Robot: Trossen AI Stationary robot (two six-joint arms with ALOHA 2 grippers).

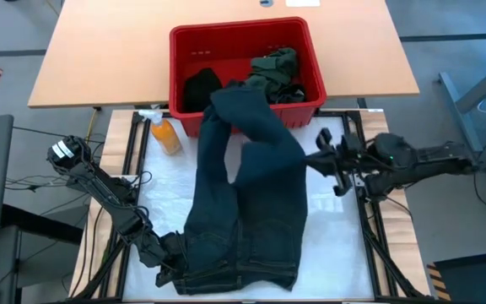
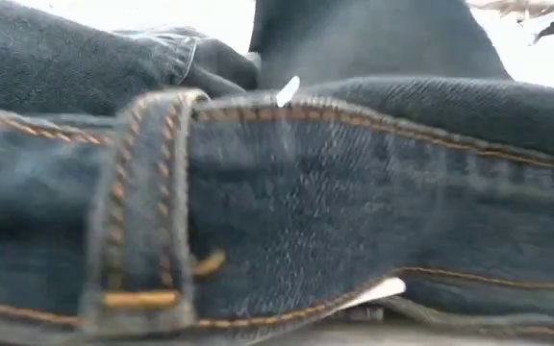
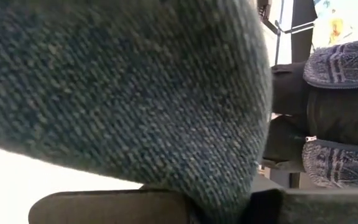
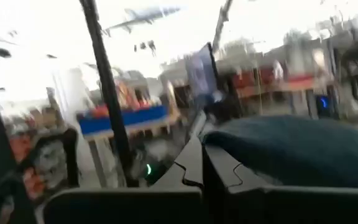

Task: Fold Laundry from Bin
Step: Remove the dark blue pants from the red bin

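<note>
Dark blue denim trousers [image 1: 247,203] are spread lengthwise down the white mat [image 1: 336,245], the waistband at the near edge and the legs running up to the red bin [image 1: 245,67], over whose front rim the leg ends are still draped. The long axis thus lies from the bin toward the near edge, with both arms set on either side of it. The left gripper [image 1: 169,262] is closed on the waistband corner at the near left, denim filling its wrist view. The right gripper [image 1: 326,160] is seen at the right edge of the outer leg, roughly midway along; its fingers are shut, meeting tip to tip in its wrist view, and whether cloth is pinched there cannot be told. The leg ends are judged nearer the right arm. A dark olive piece [image 1: 278,69] and a black cloth [image 1: 201,86] remain in the bin.
</note>
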